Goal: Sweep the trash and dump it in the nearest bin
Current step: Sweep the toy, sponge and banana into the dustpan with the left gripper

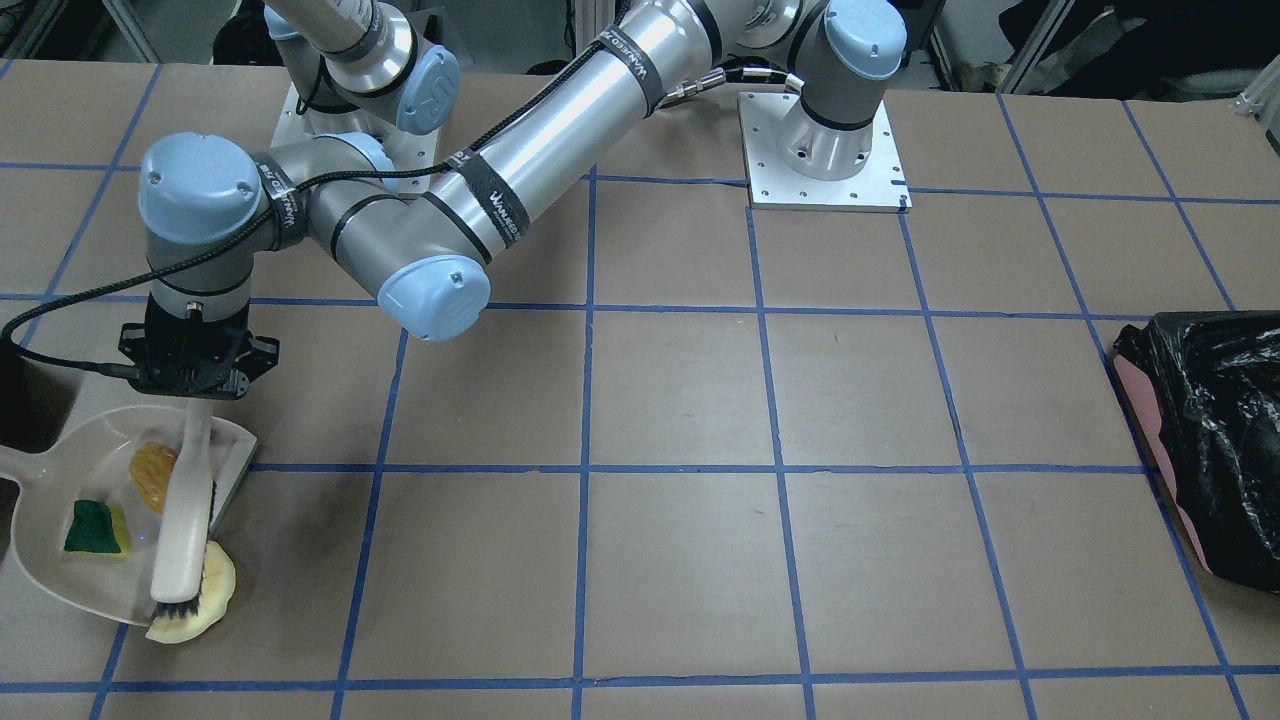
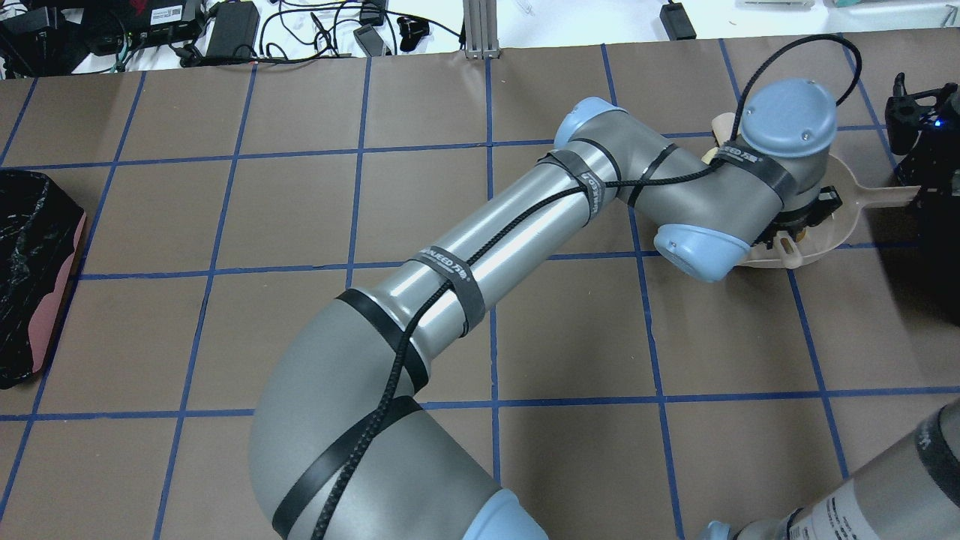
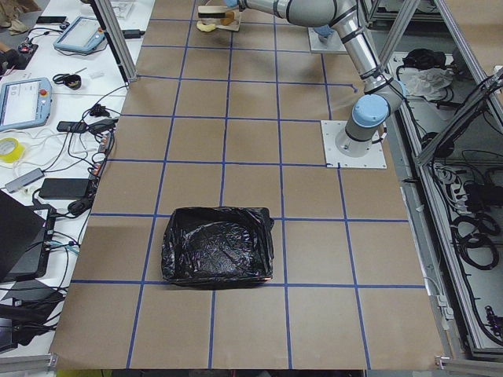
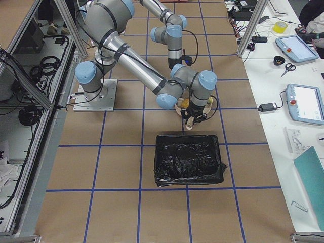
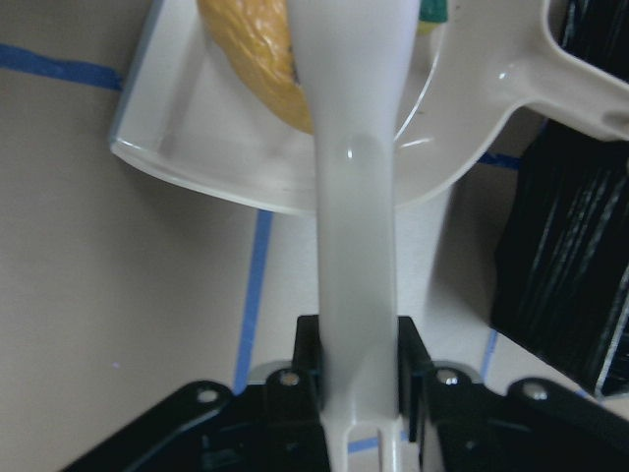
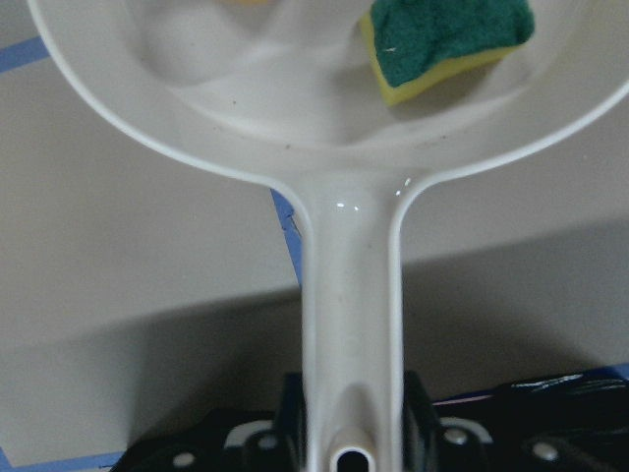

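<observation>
- Crescent (image 1: 203, 603) on the table, touching the dustpan (image 1: 45, 560) lip under the brush (image 1: 186, 520) bristles. Looks light, should slide.
- Sponge (image 1: 97, 528) and lump (image 1: 152, 475) lie in the dustpan.
- Left hand (image 1: 197, 395) clenched on the brush handle, right hand (image 6: 346, 408) on the dustpan handle.

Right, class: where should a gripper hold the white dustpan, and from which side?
Its narrow handle, from the free end, opposite the open lip; the wide bowl holds the sponge and orange lump. The right gripper clamps it there.
</observation>
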Controlling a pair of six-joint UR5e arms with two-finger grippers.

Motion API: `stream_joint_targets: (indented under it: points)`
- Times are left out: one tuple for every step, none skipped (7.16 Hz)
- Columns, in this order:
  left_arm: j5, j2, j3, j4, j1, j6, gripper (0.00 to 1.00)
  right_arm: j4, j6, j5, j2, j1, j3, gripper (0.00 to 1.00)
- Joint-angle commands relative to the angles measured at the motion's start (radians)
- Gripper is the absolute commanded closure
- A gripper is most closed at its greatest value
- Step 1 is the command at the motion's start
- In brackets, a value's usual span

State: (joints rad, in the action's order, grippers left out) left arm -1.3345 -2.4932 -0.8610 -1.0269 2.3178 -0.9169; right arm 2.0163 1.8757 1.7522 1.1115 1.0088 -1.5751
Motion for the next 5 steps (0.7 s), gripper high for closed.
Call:
stream_joint_targets:
  points:
    - [-0.04, 0.002, -0.01, -0.044, -0.081, 0.222, 1.0, 0.009, 0.002, 0.0, -0.012, 0.001, 0.003, 1.0]
    - [-0.078, -0.018, -0.007, -0.045, -0.086, 0.35, 1.0, 0.009, -0.001, 0.0, -0.012, 0.004, 0.004, 1.0]
    - [-0.084, -0.041, 0.0, -0.044, -0.09, 0.46, 1.0, 0.007, -0.003, 0.0, -0.012, 0.013, 0.006, 1.0]
    - [-0.113, -0.062, 0.01, -0.045, -0.092, 0.536, 1.0, 0.009, -0.003, 0.0, -0.012, 0.014, 0.01, 1.0]
    - [-0.127, -0.076, 0.01, -0.045, -0.101, 0.588, 1.0, 0.016, 0.014, 0.0, -0.013, 0.016, 0.015, 1.0]
